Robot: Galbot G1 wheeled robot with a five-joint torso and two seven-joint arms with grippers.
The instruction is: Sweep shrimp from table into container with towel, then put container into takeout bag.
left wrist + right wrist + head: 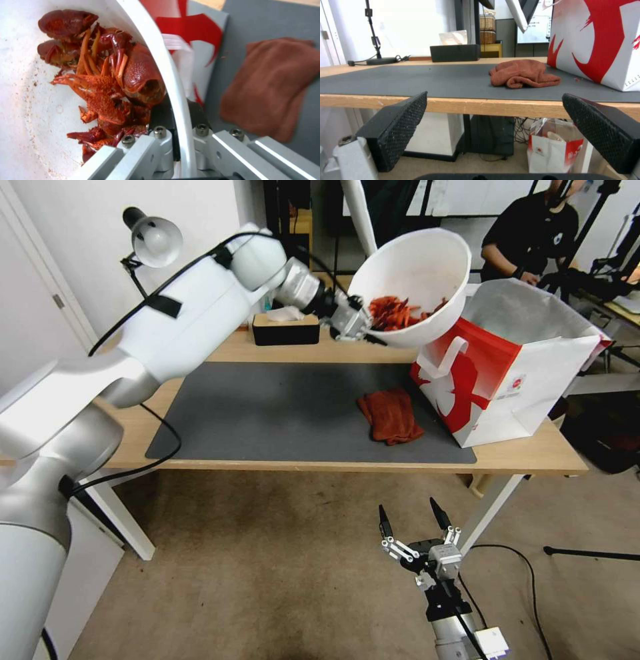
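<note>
Shrimp (397, 313) lay gathered in the container (420, 267), which the left gripper (353, 323) pinched by its rim, tilted above the takeout bag (527, 373) and not yet inside, the towel (390, 415) on the table (533, 455), the right gripper (413, 523) wide open in front of it.

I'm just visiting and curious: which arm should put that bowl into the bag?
Left. The left gripper already grips the container of shrimp beside the takeout bag; the right gripper hangs open in front of the table.
</note>
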